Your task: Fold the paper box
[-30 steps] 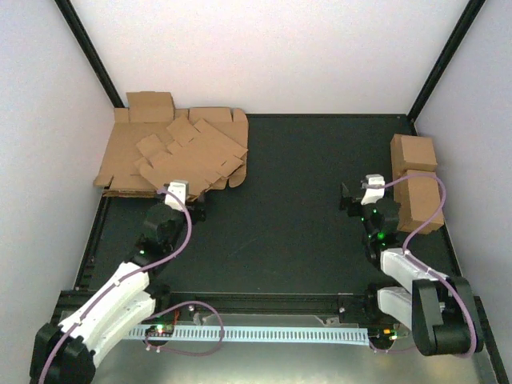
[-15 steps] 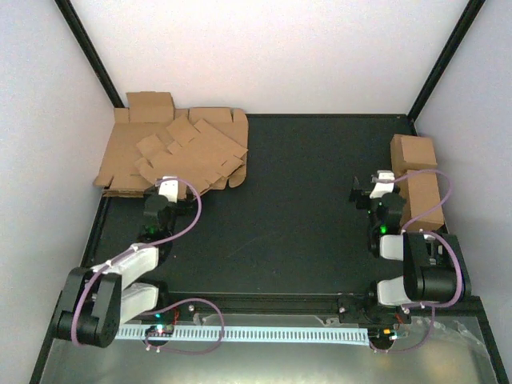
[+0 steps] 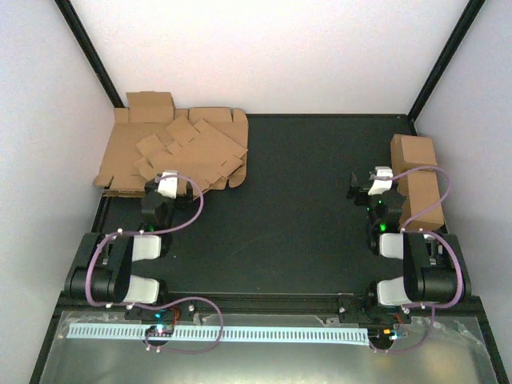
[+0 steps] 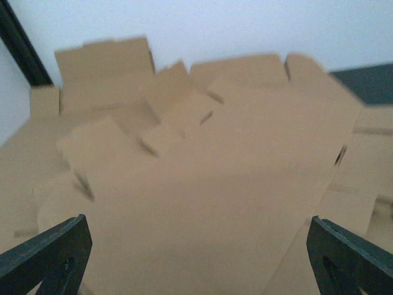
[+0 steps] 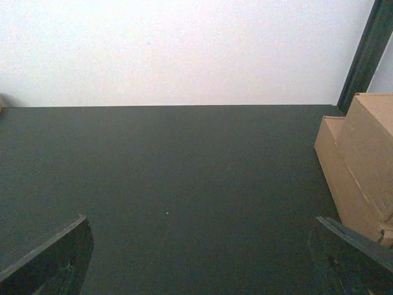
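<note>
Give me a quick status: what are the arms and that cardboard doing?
Left gripper open, empty, at paper box, lying flat atop stack. Right gripper open, empty, beside finished cartons. Nothing in the way.

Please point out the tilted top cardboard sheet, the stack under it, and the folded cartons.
paper box [image 3: 192, 156], top view, middle of the tilted top sheet.
stack of blanks [image 3: 118, 164], top view, bare left part.
folded cartons [image 3: 414, 150], top view, top face of the farther carton.

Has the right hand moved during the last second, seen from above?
Yes. The right hand has shifted rightward and slightly away from the arm bases, closer to the finished cartons by the right wall, which stayed put.
</note>
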